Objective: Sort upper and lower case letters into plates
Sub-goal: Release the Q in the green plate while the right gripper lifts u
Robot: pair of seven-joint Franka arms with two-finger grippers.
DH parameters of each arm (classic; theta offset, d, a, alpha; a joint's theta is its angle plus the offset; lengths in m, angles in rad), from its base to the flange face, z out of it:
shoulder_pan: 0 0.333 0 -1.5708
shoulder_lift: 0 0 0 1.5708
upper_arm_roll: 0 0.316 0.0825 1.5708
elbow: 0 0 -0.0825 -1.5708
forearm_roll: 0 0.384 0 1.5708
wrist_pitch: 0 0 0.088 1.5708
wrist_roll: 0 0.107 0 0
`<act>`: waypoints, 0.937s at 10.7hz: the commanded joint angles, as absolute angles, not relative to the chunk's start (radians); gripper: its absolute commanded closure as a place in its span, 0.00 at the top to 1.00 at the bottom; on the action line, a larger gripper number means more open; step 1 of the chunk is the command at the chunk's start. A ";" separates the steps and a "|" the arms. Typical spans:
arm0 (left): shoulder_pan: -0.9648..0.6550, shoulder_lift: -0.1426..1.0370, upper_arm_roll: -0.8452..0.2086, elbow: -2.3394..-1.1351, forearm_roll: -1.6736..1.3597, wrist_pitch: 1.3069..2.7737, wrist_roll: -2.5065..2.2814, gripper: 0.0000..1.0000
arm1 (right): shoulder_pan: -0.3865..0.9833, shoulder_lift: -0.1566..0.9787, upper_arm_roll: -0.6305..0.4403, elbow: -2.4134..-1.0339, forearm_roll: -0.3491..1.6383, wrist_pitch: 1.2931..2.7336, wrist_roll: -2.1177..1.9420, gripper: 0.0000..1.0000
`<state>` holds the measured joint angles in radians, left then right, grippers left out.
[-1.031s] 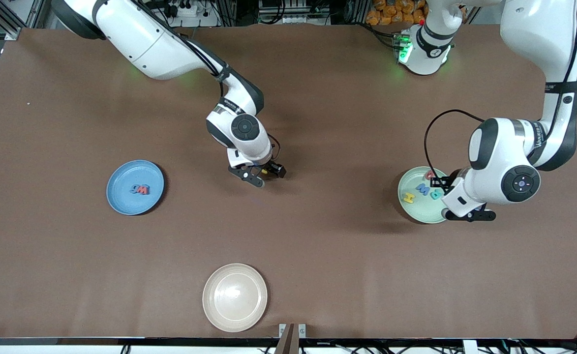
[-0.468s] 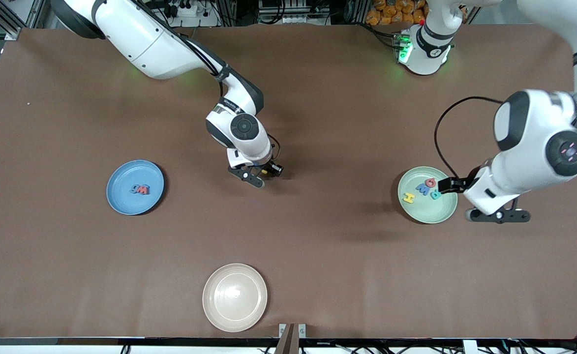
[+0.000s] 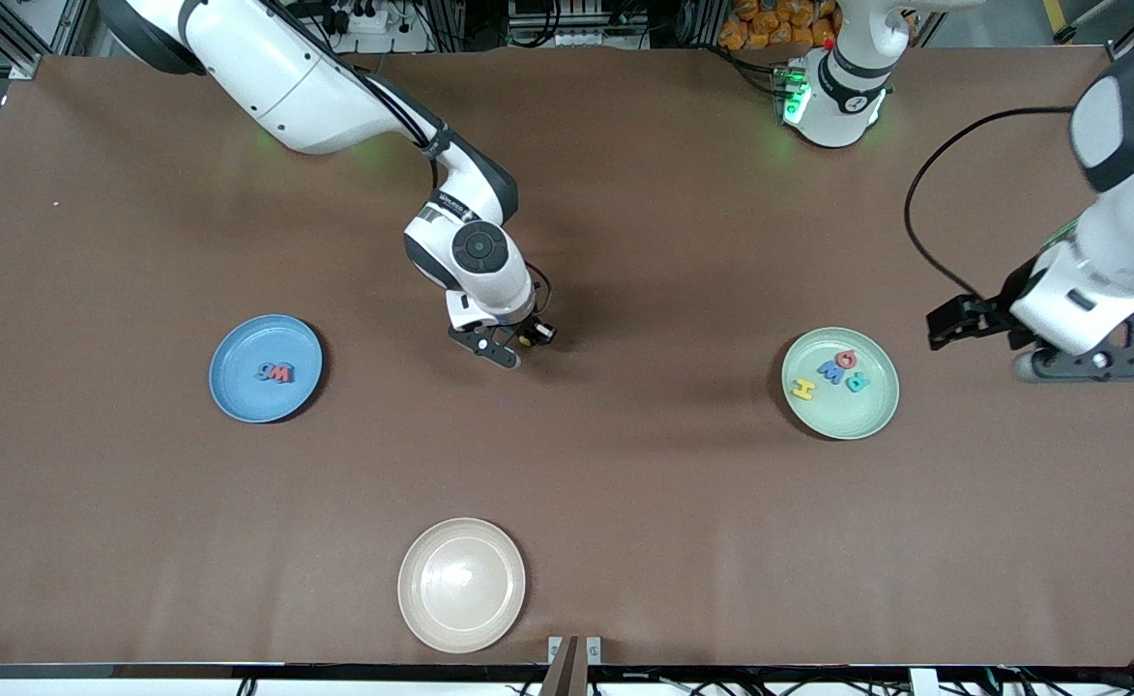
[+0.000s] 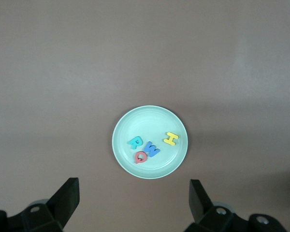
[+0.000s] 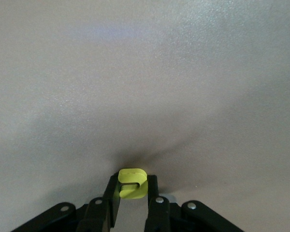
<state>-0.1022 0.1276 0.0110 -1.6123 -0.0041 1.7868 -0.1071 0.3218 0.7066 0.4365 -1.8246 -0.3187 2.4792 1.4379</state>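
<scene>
We judge the sort mostly done: four matte foam capitals lie in the glossy mint plate [image 3: 840,383], two letters in the blue plate [image 3: 266,368]. Our right gripper [image 5: 131,205] is low at mid-table, clamped on a small yellow foam letter [image 5: 132,183]. Our left gripper [image 4: 133,203] hangs spread wide and empty, above the table beside the mint plate.
</scene>
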 commanded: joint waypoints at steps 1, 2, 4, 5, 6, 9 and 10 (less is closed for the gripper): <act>-0.014 0.068 -0.067 -1.626 -0.008 1.772 -0.094 1.00 | 0.305 0.712 0.440 -1.836 -0.347 2.477 1.434 0.00; -0.003 0.057 -0.069 -1.609 -0.008 1.743 -0.094 1.00 | 0.293 0.694 0.446 -1.832 -0.344 2.471 1.443 0.00; 0.009 0.057 -0.069 -1.556 -0.017 1.674 -0.095 1.00 | 0.249 0.625 0.469 -1.825 -0.341 2.368 1.434 0.00; 0.014 0.045 -0.068 -1.555 -0.014 1.666 -0.097 1.00 | 0.200 0.594 0.498 -1.828 -0.336 2.315 1.405 0.00; 0.020 0.037 -0.064 -1.558 -0.014 1.660 -0.097 1.00 | 0.139 0.572 0.533 -1.830 -0.318 2.277 1.353 0.00; 0.041 0.008 -0.058 -1.571 -0.014 1.648 -0.086 1.00 | 0.026 0.477 0.499 -1.836 -0.186 2.144 1.066 0.00; 0.041 0.006 -0.058 -1.571 -0.014 1.646 -0.087 1.00 | 0.023 0.439 0.424 -1.836 -0.122 2.094 0.948 0.00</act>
